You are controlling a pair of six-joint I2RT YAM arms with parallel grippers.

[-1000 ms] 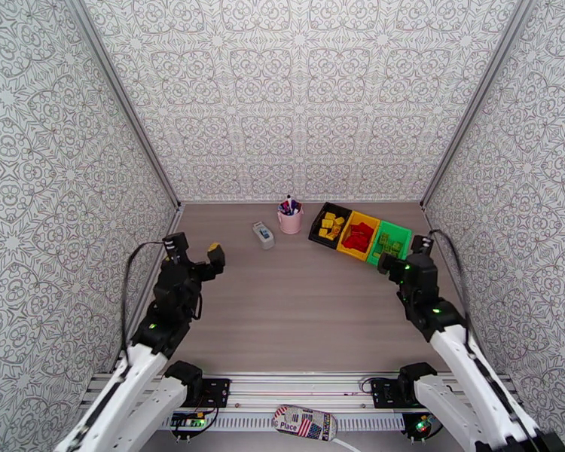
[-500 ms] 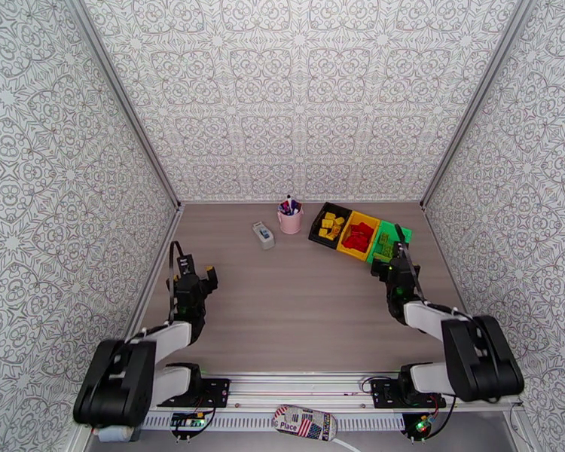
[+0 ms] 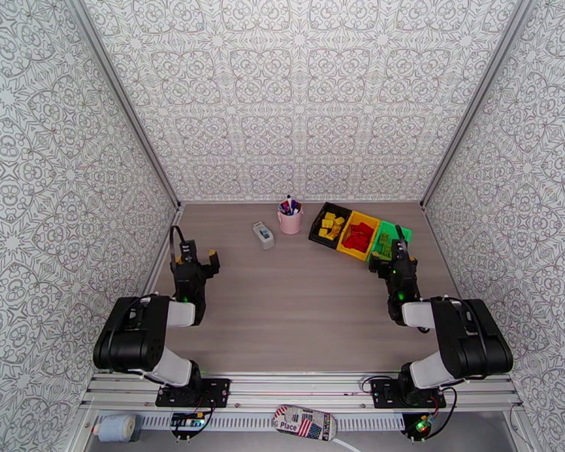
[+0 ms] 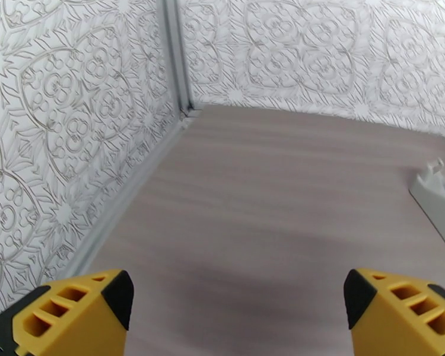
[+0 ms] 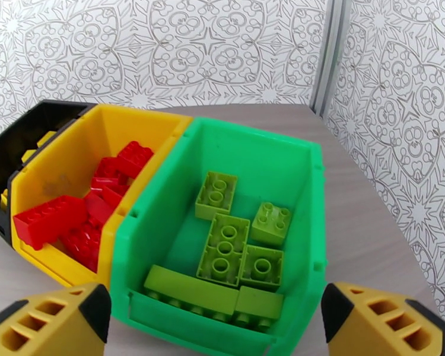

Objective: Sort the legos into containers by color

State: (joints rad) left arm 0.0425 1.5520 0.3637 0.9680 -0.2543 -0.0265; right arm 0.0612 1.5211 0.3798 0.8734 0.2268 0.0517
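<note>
**Near the far right corner of the surface, the sorting looks finished**

Toward the far right corner of the surface [image 3: 297,310] stand the three joined containers [image 5: 127,123], and every one of the legos [image 5: 228,244] that I can find lies inside them. The black container [image 3: 317,229] holds the yellow bricks [image 3: 330,222]. The yellow container [image 3: 350,254] holds the red bricks [image 5: 92,209]. The green container [image 5: 252,149] holds the green bricks [image 5: 218,194], most of which lie upside down or on their sides. Each container carries one colour, though only the green one matches its bricks. I see no brick lying loose on the wood, so I judge the task done, or as good as done, with nothing left to pick up.

The left tool [image 3: 198,259] hangs by the left edge, its fingers spread wide with nothing between them. The right tool [image 3: 388,258] sits just in front of the green container's near wall, likewise spread and empty.

A pink cup [image 3: 290,218] of pens and a small white box [image 3: 263,235] with a blue mark stand near the far edge, left of the containers. No writing on either can be read. Below the near edge lies a tag [image 3: 305,425] with a stars-and-stripes pattern and the word "Place". The bricks and containers show no legible brand.
</note>
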